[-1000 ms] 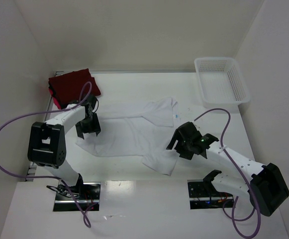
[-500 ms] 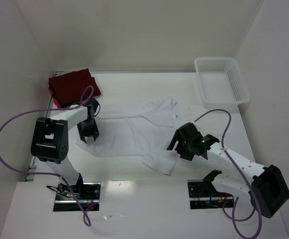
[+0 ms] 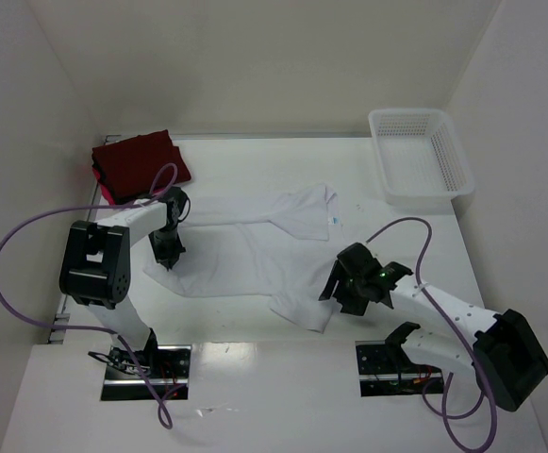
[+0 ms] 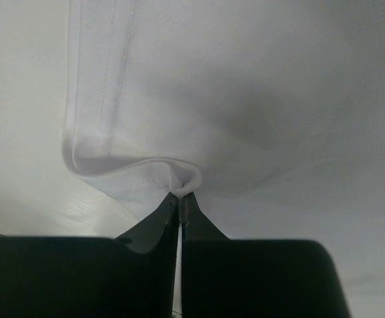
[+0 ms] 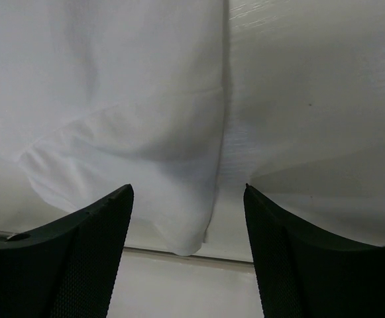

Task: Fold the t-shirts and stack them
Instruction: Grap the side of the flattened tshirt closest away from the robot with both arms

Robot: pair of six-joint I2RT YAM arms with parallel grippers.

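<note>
A white t-shirt lies spread and creased across the middle of the table. Dark red t-shirts sit folded in a stack at the far left corner. My left gripper is at the white shirt's left edge, shut on a pinched fold of its hem; the jaws meet at the cloth. My right gripper hovers open over the shirt's near right sleeve, its fingers straddling the sleeve's edge without touching it.
A white mesh basket stands at the far right of the table. White walls close in the left, back and right sides. Purple cables loop beside both arms.
My left gripper's jaws have shut on the white shirt's left hem. My right gripper has shifted slightly toward the near edge, and its jaws have narrowed a little.
</note>
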